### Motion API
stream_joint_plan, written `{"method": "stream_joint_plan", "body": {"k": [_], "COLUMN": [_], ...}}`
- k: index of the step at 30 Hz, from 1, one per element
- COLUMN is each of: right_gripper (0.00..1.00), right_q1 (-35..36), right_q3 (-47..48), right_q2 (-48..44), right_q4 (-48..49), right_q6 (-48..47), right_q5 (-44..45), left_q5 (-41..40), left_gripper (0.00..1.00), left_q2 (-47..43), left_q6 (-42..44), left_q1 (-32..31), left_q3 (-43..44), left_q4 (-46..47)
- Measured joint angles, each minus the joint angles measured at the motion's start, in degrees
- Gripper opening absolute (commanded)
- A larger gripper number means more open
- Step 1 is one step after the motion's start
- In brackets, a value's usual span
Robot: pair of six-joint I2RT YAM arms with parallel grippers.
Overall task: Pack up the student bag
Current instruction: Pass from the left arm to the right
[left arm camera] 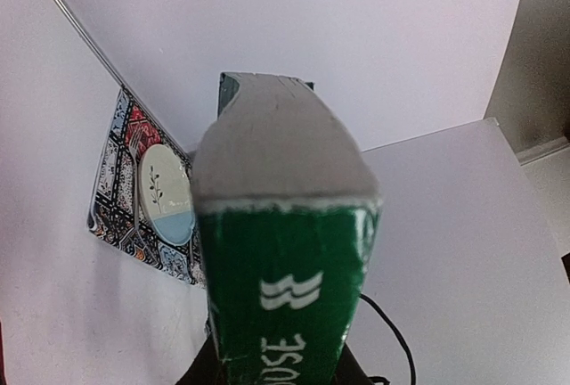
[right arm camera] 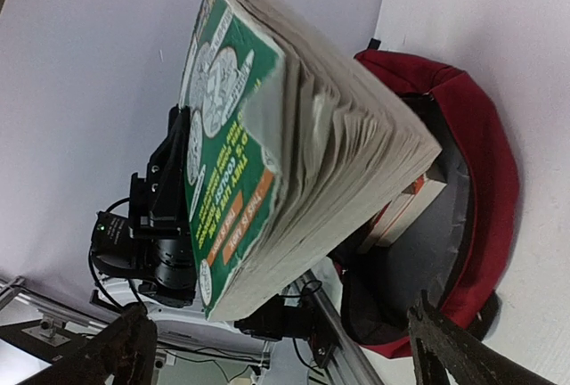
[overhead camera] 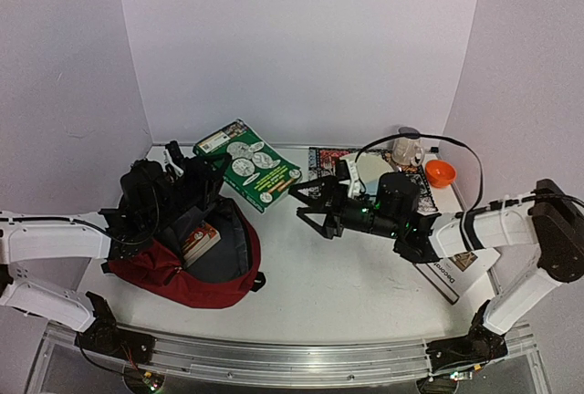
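The student bag, dark red with black lining, lies open at the left with a small red-and-white book inside. My left gripper is shut on the spine end of a thick green paperback and holds it tilted above the bag's far side. In the left wrist view the green spine fills the space between the jaws of the gripper. My right gripper is open and empty at the table's middle. Its view shows the green book, the bag and its own fingers.
A patterned placemat with a plate and fork on it lies at the back, also in the left wrist view. An orange bowl and a mug stand back right. A white book lies under the right arm.
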Motion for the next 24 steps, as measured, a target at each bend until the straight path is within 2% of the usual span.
{"method": "stream_joint_plan", "body": {"k": [6,14,18,24], "right_gripper": [0.98,0.95,0.86,0.64], "right_q1": [1.64,1.53,1.18,-0.37], "right_q3": [5.26,9.88,10.02,11.87], "right_q2": [6.77,7.56,7.56,7.87], "right_q4": [3.54,5.42,5.56,5.61], "right_q6": [1.84,1.87,1.77,1.8], "right_q5": [-1.28,-1.05,0.19,1.89], "left_q5": [0.25,1.09,1.64,2.71], "left_gripper": [0.0,0.0,0.0,0.0], "left_q2": [2.13,3.19,2.68,0.15], "left_q6": [-1.55,-4.03,-5.1,-6.98], "left_q1": [0.0,0.25,0.22,0.22], "left_q3": [0.2,0.7,0.69,-0.67], "left_q4": [2.32,4.68,5.09,6.17]}}
